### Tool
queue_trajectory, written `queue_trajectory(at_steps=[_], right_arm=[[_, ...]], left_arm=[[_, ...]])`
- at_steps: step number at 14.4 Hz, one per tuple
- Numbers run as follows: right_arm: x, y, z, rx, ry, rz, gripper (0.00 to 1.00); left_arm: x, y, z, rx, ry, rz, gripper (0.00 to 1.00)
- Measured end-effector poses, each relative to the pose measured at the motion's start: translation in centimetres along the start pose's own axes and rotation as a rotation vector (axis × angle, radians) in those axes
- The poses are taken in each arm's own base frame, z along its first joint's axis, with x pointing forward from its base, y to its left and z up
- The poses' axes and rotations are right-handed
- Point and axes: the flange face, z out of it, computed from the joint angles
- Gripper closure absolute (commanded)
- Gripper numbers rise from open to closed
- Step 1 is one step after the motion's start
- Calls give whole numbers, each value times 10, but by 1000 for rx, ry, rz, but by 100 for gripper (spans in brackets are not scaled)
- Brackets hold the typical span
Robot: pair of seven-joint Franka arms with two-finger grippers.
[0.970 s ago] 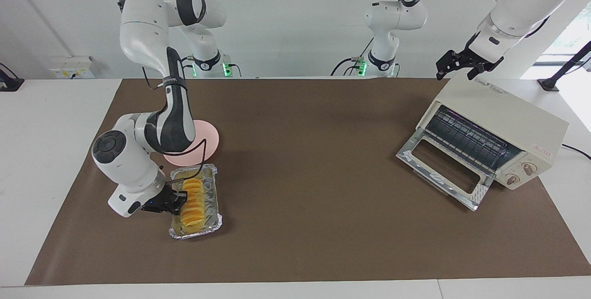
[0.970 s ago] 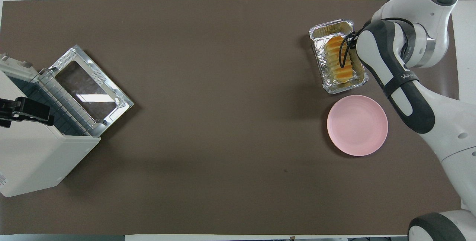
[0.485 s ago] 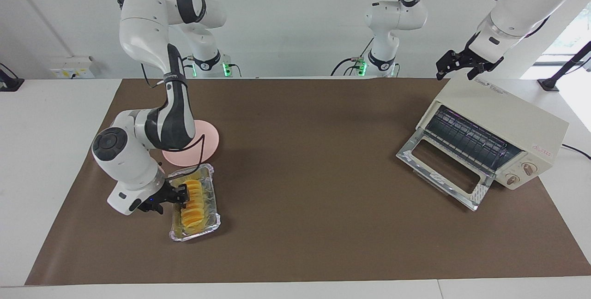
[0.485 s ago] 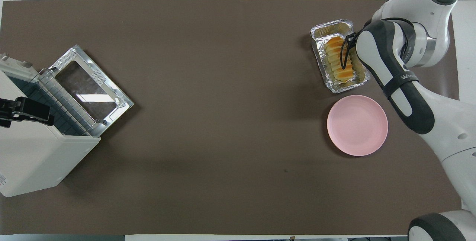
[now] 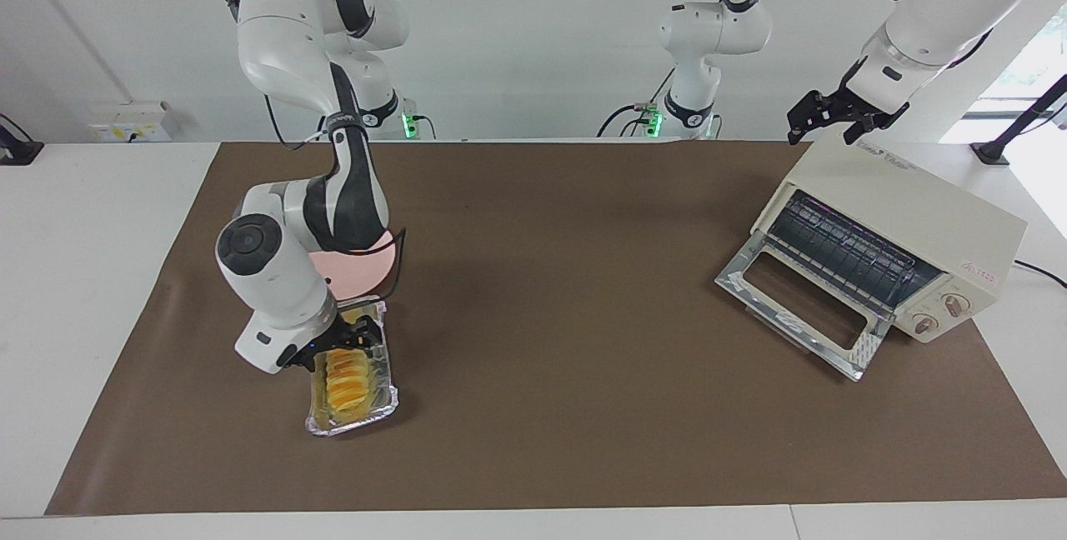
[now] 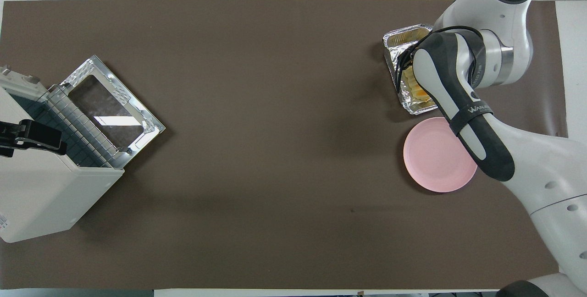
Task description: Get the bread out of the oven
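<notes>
At the right arm's end of the table, the bread [image 5: 346, 380] is seen lying in the foil tray [image 5: 385, 390], well apart from the oven [image 5: 904, 227]. The right gripper [image 5: 350, 335] is spread just above it; the tray could be snagged if it is lifted carelessly. The left gripper [image 5: 834, 117] is held open over the oven, waiting.

brown-matted table [image 5: 533, 407] carries the oven [image 5: 904, 227] (door down), foil tray [image 5: 382, 402] and pink plate [image 5: 371, 273].

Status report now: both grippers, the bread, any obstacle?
Right gripper over bread in foil tray. Left gripper open above oven, waiting. No obstacle seen.
</notes>
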Motion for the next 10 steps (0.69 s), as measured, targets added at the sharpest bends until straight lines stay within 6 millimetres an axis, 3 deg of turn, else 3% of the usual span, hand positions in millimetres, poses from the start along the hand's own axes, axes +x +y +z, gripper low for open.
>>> queue_trajectory(at_steps=[4, 10], right_arm=[[-8, -8, 34, -24, 34, -12, 0], [-12, -7, 30, -29, 57, -12, 0]], left_arm=[[0, 0, 0, 0, 0, 0, 0], [0, 0, 0, 0, 0, 0, 0]])
